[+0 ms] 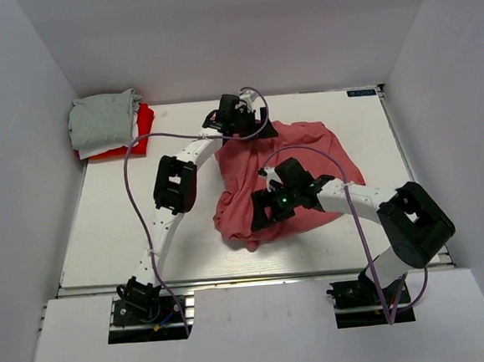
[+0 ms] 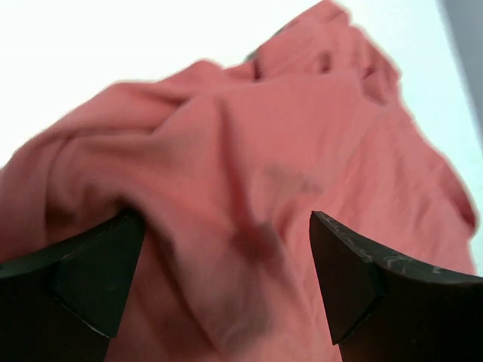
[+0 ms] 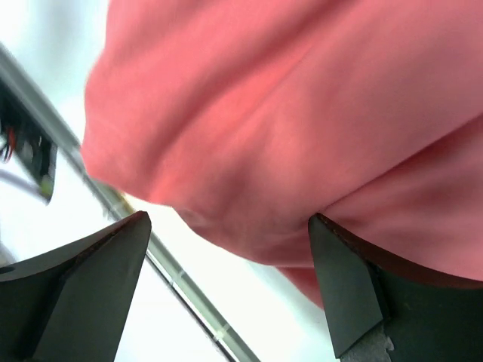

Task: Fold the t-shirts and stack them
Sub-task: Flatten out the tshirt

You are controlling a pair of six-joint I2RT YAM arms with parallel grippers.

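White walls boxed in a pale worktop [image 1: 120,232], and at its far left corner we had a folded pile: the grey t-shirt [image 1: 103,116] on top, with a white one [image 1: 97,149] and the red t-shirt [image 1: 141,126] beneath. That part looked done! The salmon-pink t-shirt [image 1: 307,155] lay crumpled mid-worktop, unfolded. The left tool [image 2: 226,286] hung over its far edge, jaws spread wide, gripping nothing. The right tool [image 3: 226,286], at the near edge, gaped likewise. We judged that folding and stacking this one remained.

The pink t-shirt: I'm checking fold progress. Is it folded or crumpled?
Crumpled: the pink t-shirt lies in an uneven, wrinkled heap, with no flat edges or neat layers.
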